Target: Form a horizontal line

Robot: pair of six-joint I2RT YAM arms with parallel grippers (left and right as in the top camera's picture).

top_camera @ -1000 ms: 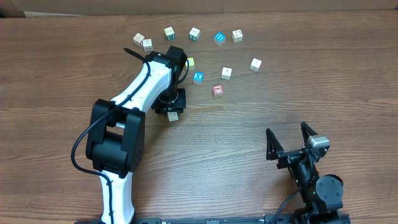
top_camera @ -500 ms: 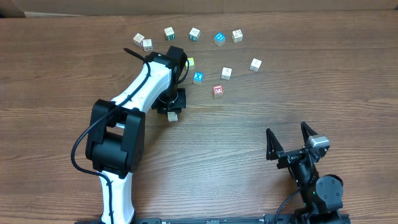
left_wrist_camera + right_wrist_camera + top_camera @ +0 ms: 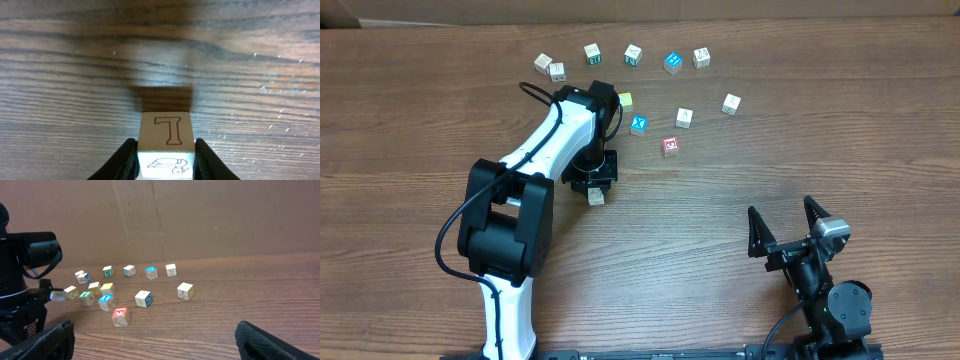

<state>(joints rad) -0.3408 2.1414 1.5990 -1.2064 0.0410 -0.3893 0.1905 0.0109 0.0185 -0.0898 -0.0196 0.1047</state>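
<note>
Gripping a pale cream cube (image 3: pixel 166 145) between the left fingers (image 3: pixel 125 159), low at the table (image 3: pixel 770 130), with the blue X cube (image 3: pixel 639 124) lying beyond it and to its right, far nearer this arm than the spread-apart, idle right fingers (image 3: pixel 757 235).

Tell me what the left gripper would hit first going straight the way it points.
The table: the left gripper points down, and the cube it holds would touch bare wood first. Nothing else shows beneath; the gap is unclear.
</note>
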